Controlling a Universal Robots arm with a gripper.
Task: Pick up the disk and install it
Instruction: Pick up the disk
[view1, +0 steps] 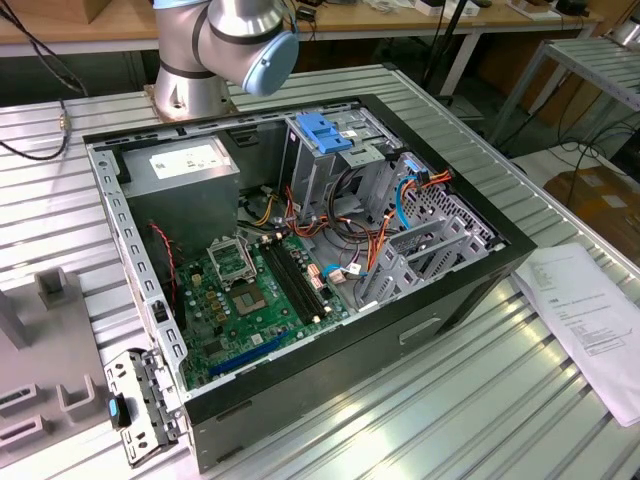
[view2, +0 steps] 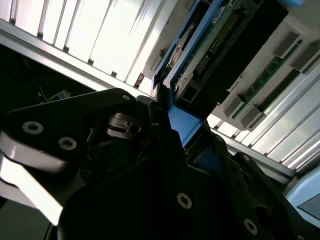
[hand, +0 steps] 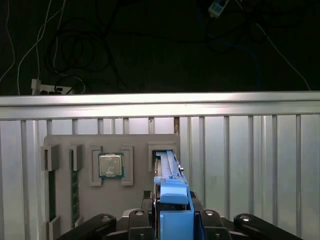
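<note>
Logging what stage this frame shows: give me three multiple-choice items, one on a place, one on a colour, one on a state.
1. Where is the disk? A on the floor; B on edge in a slot of the grey tray; C in a person's hand.
2. Its frame's colour? A red; B yellow; C blue.
3. The computer case is: A open; B closed; C overturned.
Answers: B, the first wrist view shows it slotted, at the gripper; C, blue edging in both wrist views; A, the motherboard lies exposed.
</note>
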